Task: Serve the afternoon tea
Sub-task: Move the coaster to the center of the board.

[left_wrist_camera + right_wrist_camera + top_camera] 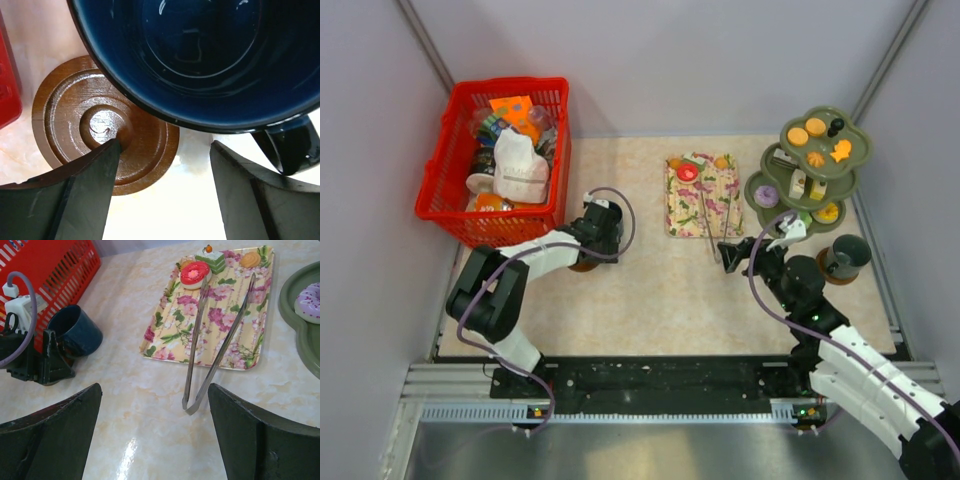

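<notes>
Navy mug [200, 50]: glossy dark blue and empty, with its loop handle off to the right of the left pincer [166, 144]. It sits just past that pincer's tips, mouth turned to the wrist camera so much of the inside shows. Brown saucer [75, 115] lies flat on the counter [650, 280] behind the mug's rim, round with concentric turned rings. The pincer's left fingertip overlaps its near edge. Whether mug and saucer touch, I cannot tell.

Left pincer: jaws well apart, bare counter between the tips, nothing gripped.

Views compared:
- Right wrist view gives the mug side-on. It appears tilted toward the left pincer, just beside the red basket [55, 265].
- Top view hides the mug under the left wrist, and only a sliver of saucer shows.
- Top view alone shows the whole olive three-tier stand [820, 160], with pastries [815, 127] on its tiers, beyond and right of the right pincer [155, 387]. The dark-green mug [847, 252] stands to that pincer's right.

Right pincer: jaws spread wide, empty. Just ahead lie metal tongs [224, 345], joined end nearest, arms running onto a floral tray [170, 325]. A lilac doughnut [310, 300] sits ahead-right on the stand's low tier.

Arms: the left elbow is folded out leftward, forearm reaching right, wrist pitched down. The right arm stretches diagonally forward-left, held low.
</notes>
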